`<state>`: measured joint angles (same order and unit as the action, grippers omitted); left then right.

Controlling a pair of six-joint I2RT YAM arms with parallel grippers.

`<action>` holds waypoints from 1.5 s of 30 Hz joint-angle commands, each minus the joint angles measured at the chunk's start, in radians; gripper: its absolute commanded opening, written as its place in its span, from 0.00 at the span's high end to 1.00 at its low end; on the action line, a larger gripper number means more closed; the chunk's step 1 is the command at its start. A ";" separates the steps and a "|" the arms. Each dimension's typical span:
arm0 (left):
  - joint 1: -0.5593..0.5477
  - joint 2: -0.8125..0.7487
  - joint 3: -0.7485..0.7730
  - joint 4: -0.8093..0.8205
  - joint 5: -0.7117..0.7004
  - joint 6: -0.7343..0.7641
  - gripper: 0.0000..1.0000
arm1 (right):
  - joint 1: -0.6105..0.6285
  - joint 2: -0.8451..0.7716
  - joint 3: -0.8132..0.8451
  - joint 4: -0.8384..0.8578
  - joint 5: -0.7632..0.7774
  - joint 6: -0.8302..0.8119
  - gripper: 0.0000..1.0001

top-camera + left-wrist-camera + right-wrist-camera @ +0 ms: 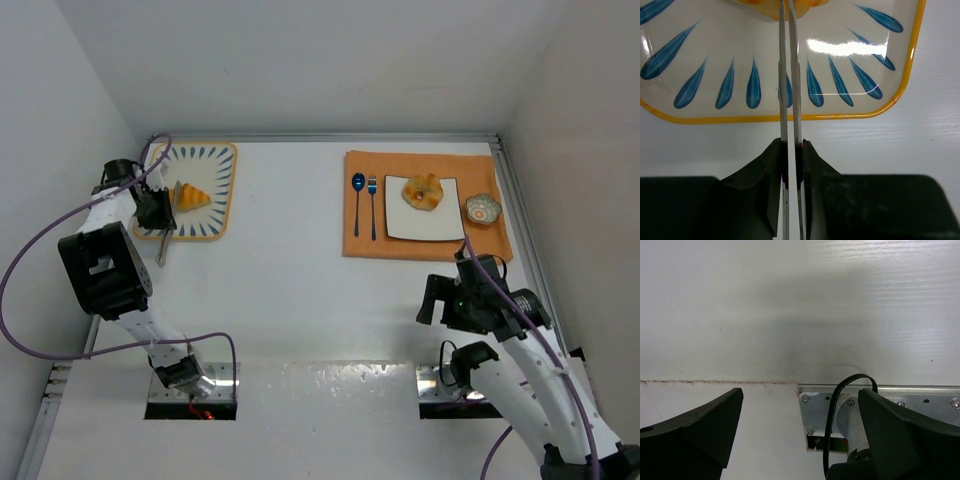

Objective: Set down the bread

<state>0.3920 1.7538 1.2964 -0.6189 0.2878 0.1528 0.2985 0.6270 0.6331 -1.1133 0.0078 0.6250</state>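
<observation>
One bread piece, a ridged croissant (190, 195), lies on the tray with blue petal marks (215, 165); in the left wrist view only its orange edge (760, 6) shows at the top. My left gripper (790, 150) is shut on a pair of metal tongs (784, 75), whose two blades are pressed close together and reach to the croissant. From above, the left gripper (155, 208) sits at the tray's left side. The round bun (423, 192) rests on a white square plate (445, 228). My right gripper (800, 430) is open over bare table near its own base.
An orange placemat (355, 245) under the plate also carries a blue spoon (357, 200), a blue fork (372, 205) and a small patterned bowl (483, 209). White walls close the table at the left, back and right. The right arm's base plate and cable (832, 410) lie just below that gripper.
</observation>
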 commanded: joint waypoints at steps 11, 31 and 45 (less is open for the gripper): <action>-0.007 -0.099 0.113 -0.059 0.050 -0.007 1.00 | 0.001 -0.044 0.011 -0.028 0.037 0.025 0.03; -0.110 -0.152 0.144 -0.079 0.033 -0.016 1.00 | 0.004 -0.039 -0.001 -0.026 0.035 0.027 0.03; -0.433 -0.206 0.251 -0.137 -0.004 -0.045 1.00 | 0.002 -0.070 -0.018 -0.062 0.044 0.054 0.01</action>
<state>0.0383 1.6100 1.4784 -0.7650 0.2771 0.1371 0.2985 0.5755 0.6250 -1.1622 0.0395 0.6563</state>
